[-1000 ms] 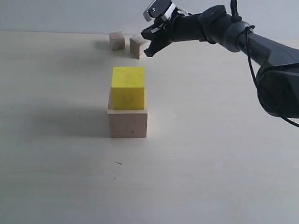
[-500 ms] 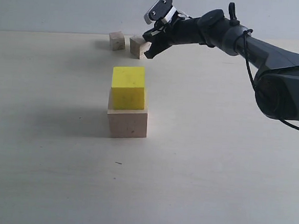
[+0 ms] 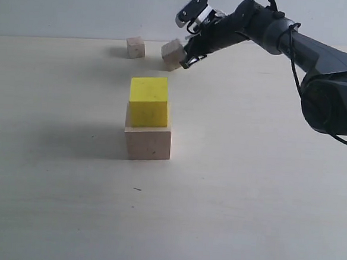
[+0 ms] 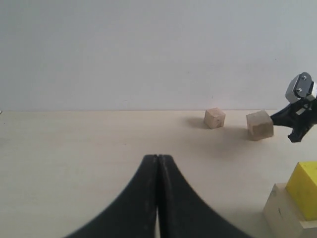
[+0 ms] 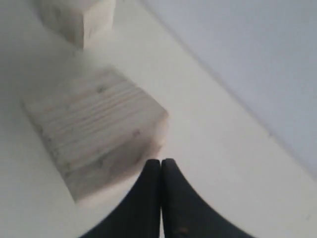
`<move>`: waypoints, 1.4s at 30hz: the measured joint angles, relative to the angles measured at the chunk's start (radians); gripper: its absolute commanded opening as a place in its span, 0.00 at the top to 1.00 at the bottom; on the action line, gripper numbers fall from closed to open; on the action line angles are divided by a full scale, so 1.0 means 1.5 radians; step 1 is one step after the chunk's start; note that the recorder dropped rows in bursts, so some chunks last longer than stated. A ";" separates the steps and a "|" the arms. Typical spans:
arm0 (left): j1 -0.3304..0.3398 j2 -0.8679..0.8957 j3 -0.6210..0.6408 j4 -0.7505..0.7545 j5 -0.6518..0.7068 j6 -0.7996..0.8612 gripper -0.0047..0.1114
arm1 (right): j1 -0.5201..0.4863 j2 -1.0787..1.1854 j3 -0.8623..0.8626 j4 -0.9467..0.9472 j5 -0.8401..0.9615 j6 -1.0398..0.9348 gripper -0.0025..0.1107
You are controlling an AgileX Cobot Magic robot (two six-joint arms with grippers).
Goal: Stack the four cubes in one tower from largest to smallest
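Note:
The bright yellow cube [image 3: 149, 101] sits on the large pale wood cube [image 3: 148, 142] at mid-table. At the back stand two smaller pale wood cubes, one [image 3: 135, 46] flat on the table and a slightly bigger one [image 3: 172, 52] that looks tilted. My right gripper [image 3: 189, 60] is shut with nothing between its fingers. Its tips [image 5: 161, 161] sit right at the corner of that tilted cube [image 5: 96, 133]. My left gripper [image 4: 157, 156] is shut and empty, high over the table, well short of the cubes.
The pale table top [image 3: 247, 188] runs back to a light wall [image 3: 80, 10]. The right arm [image 3: 298, 46] reaches in from the right, above the table's back part.
The right gripper has swung to the right at the back of the table. The bigger small cube has shifted to the right with it and now looks tilted. The stack has not moved.

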 measured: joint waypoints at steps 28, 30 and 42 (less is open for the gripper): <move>0.000 0.000 0.000 0.000 0.000 0.000 0.96 | -0.004 -0.036 0.011 0.104 0.103 -0.022 0.98; 0.000 0.000 0.000 0.000 0.000 0.000 0.96 | -0.003 -0.040 0.009 0.053 0.114 0.020 0.98; 0.000 0.000 0.000 0.000 0.000 0.000 0.96 | -0.003 -0.073 -0.002 -0.118 0.251 0.228 0.98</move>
